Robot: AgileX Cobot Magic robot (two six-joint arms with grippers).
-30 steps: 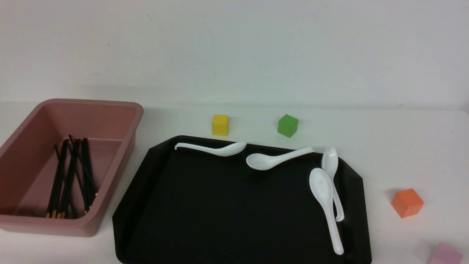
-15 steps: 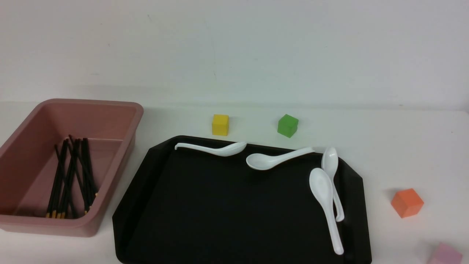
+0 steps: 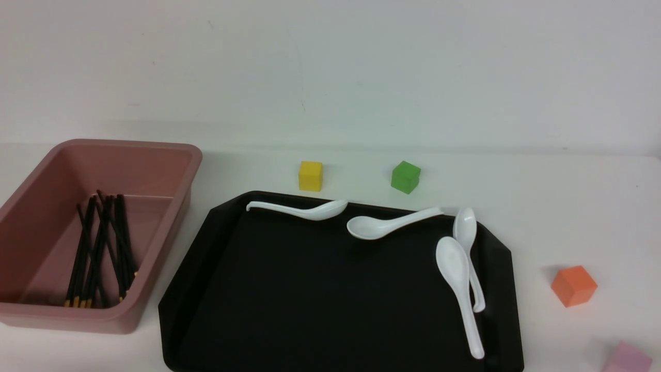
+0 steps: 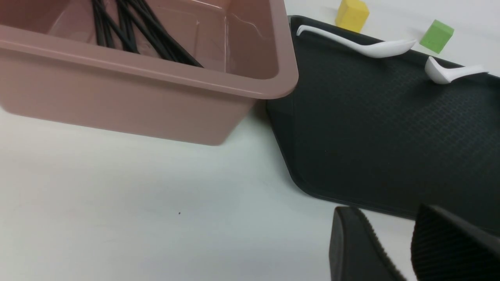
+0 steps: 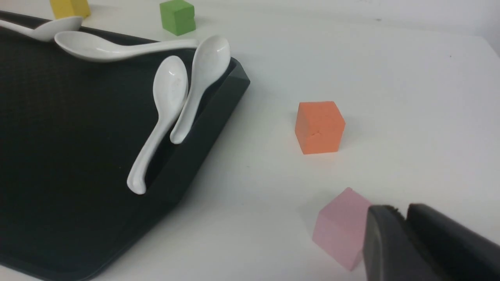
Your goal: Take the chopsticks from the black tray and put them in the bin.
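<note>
White tabletop runs back to a plain white wall, and neither arm shows in the front view. Only the wrist cameras catch the tools. The left gripper point(image 4: 406, 242) hangs low over bare table with its two ribbed black fingers point(image 4: 353, 246) parted by a clear gap, holding nothing and touching nothing. Just beyond its tips lies the near rim of the black tray point(image 4: 351, 128), and further off to one side stands the bin point(image 4: 136, 97), its corner nearly meeting the tray's edge. The chopsticks point(image 3: 100, 248) lie in a loose crossed bundle on the bin's floor, yellow tips toward the robot, leaning toward the wall nearest the tray; none is on the tray. The right gripper point(image 5: 404, 234) has its fingers nearly together, only a thin slit between them, with nothing in the grip. Right beside its tips sits a pink cube point(image 5: 340, 228); whether they touch I cannot tell. Ahead of it stands an orange cube point(image 5: 319, 127), well apart from the tray's side rim. Four white spoons point(image 3: 459, 289) rest on the tray, two along its far rim and two side by side against the rim nearest the right gripper. A yellow cube point(image 3: 310, 175) and a green cube point(image 3: 405, 176) stand on the table past the tray's far edge
</note>
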